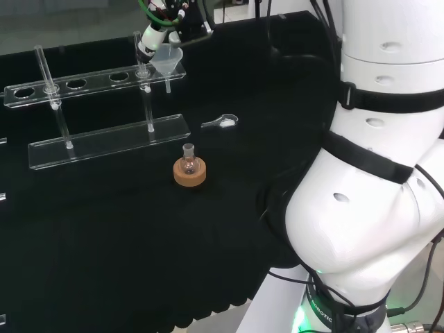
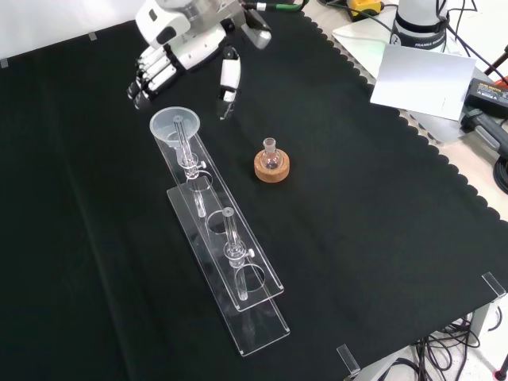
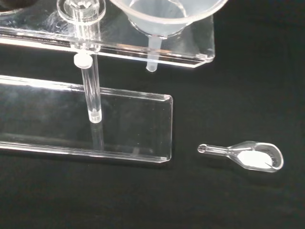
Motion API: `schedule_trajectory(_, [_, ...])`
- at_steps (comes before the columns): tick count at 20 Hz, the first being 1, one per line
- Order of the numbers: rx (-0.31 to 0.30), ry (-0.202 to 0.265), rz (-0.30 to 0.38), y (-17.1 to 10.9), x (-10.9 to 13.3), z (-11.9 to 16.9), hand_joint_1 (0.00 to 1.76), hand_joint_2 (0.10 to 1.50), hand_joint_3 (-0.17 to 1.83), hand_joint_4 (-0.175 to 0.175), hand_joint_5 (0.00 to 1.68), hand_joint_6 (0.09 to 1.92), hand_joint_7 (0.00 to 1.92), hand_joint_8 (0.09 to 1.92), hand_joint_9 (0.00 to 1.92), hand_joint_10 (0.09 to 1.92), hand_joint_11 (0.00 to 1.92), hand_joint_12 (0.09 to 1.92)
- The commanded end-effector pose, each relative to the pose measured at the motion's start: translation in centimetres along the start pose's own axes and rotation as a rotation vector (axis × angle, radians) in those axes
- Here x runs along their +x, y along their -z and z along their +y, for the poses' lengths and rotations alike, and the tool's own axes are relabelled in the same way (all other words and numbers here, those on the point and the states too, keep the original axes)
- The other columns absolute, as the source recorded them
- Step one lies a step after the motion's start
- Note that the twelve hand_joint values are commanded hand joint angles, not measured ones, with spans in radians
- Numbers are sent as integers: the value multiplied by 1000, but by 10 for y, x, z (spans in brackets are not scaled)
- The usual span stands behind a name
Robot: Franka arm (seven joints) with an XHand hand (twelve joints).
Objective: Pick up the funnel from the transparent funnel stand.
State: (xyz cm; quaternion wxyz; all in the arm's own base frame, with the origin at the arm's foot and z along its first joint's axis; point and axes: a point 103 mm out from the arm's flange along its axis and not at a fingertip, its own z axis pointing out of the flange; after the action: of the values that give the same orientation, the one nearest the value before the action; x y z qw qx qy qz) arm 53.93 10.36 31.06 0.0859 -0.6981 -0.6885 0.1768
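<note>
Front view: the funnel [image 2: 176, 125] is seen seated in the end hole of the transparent funnel stand [image 2: 238, 278], its wide mouth resting on the upper shelf and its stem hanging through, so that it is kept upright and clear of the base plate. The stand is laid on the black-clothed counter [image 2: 381, 238], with a small round flask [image 2: 271, 157] set in a cork ring [image 2: 272, 167] just beside it for steadiness. The hand [image 2: 171, 55] is held above and just beyond the funnel, nothing gripped, its fingers [image 2: 147, 79] gently bent and pointed down toward the rim while the thumb [image 2: 228, 79] is spread well apart on the other side; the funnel is judged not yet touched. In the head view the hand [image 1: 154, 38] is shown hanging at the far end of the stand [image 1: 104, 142], close over the funnel [image 1: 168, 61]. In the wrist view the funnel's bowl [image 3: 164, 16] and stem are seen close up through the shelf, and a small clear scoop [image 3: 248, 155] holding white powder is left lying on the cloth, well apart from the stand. A closing of fingers and thumb about the rim is judged to be the step awaited.
</note>
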Motion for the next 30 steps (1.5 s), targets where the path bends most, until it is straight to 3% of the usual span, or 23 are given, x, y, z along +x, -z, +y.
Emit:
schedule_trajectory(1, [46,26,9,-13,9,18,641,754,157,-23,0,87,0,158,0,833,135,1599])
schedule_trajectory(17, [100,28,-23,-29,10,34,711,741,165,-27,44,87,0,241,31,895,180,1586])
schedule_trajectory(30, [103,12,-57,-30,9,42,763,717,215,-21,82,87,0,341,66,897,231,1550])
